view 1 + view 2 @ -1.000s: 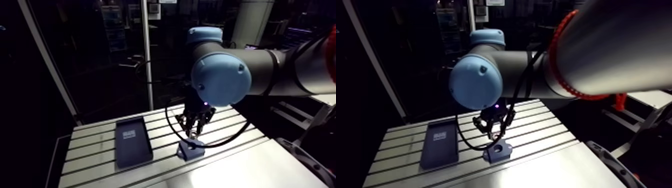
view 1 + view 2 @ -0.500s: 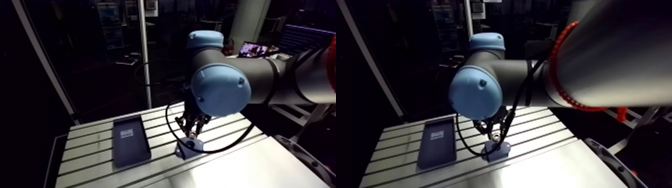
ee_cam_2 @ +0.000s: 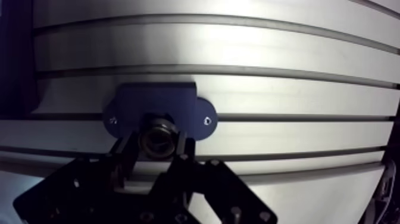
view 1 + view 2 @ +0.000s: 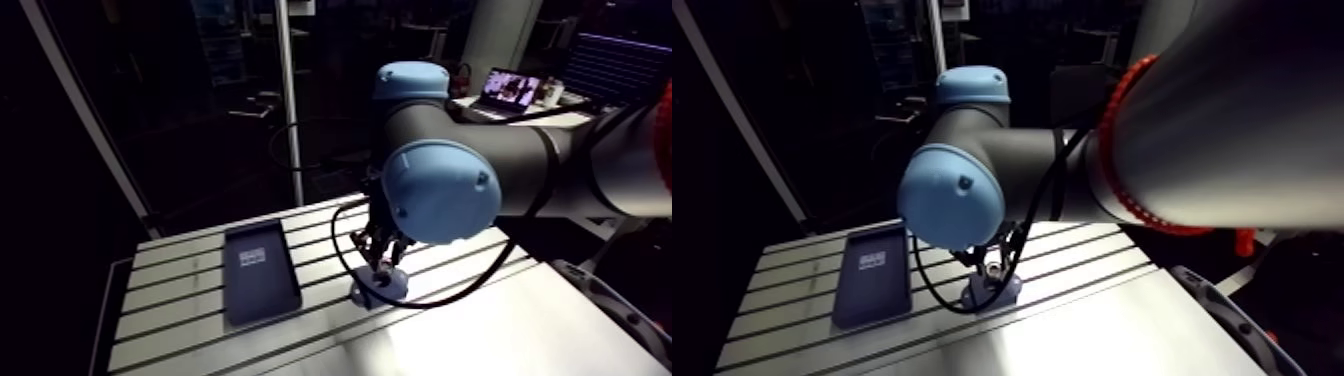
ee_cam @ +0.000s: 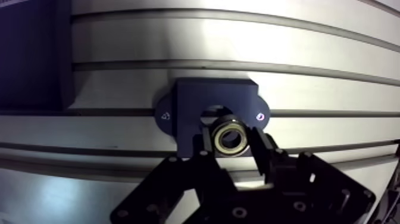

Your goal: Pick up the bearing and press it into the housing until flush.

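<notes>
Where slotted aluminium table catches light, bare metal shines pale between dark grooves. Left: one dark flat tray. Right of it: one dark-blue housing on table. Gripper clamped on one metal bearing, just over housing bore. Versus earlier: gripper lower, nearer housing; tray, housing unmoved.

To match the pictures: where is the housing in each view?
Arm view: housing just below centre, under the gripper.
Wrist view: just ahead of the gripper, under the held bearing.
Shared landmark: the dark tray beside it.
</notes>
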